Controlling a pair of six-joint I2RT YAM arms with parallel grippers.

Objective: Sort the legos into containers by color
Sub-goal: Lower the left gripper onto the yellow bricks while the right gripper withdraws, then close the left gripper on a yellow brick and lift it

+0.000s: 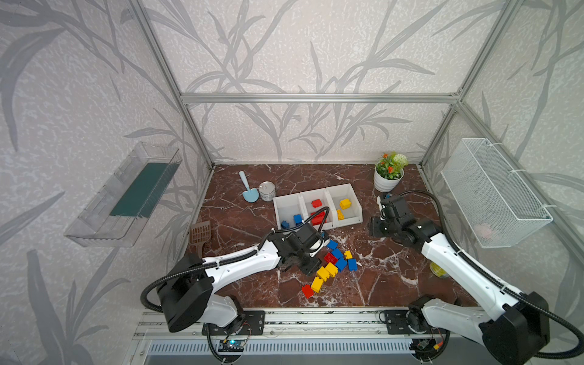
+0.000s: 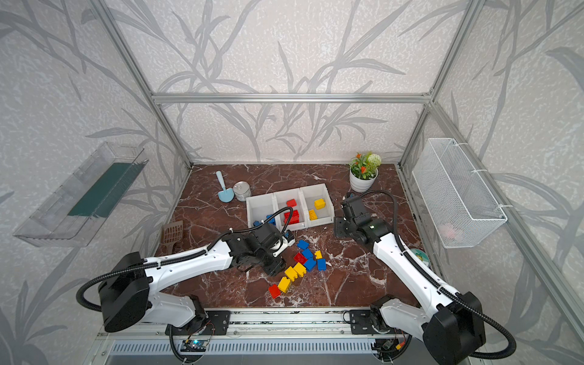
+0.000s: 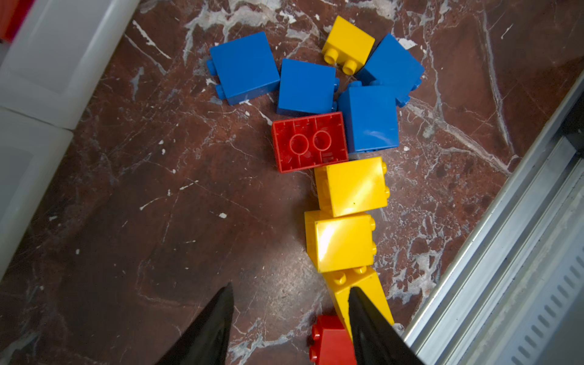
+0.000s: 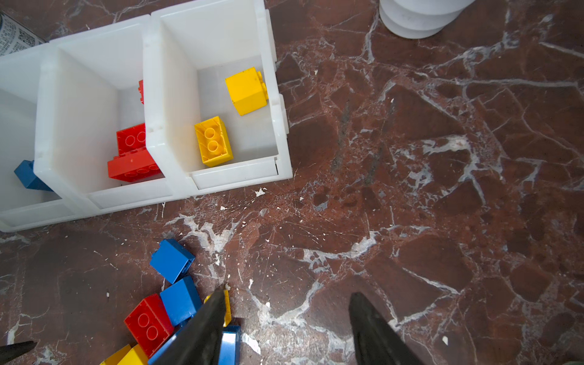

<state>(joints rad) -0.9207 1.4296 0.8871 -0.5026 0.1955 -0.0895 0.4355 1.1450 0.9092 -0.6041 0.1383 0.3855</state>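
Loose legos (image 1: 331, 265) lie in a pile on the marble table, in front of the containers: several blue, several yellow and two red. The containers (image 1: 313, 193) are three joined white bins. The left one holds blue bricks (image 1: 297, 219), the middle one red (image 4: 132, 158), the right one yellow (image 4: 213, 140). My left gripper (image 3: 290, 289) is open at the pile's left edge. One of its fingers (image 3: 366, 325) stands in front of a yellow brick (image 3: 343, 284). Open too, my right gripper (image 4: 288, 293) hangs over bare marble, right of the pile.
A potted plant (image 1: 389, 177) stands at the back right. A tin can (image 1: 267, 190) and a blue scoop (image 1: 248, 189) are behind the bins on the left, a brown slotted scoop (image 1: 200, 234) by the left wall. A wire basket (image 1: 493, 192) and a clear tray (image 1: 126, 192) hang on the side walls.
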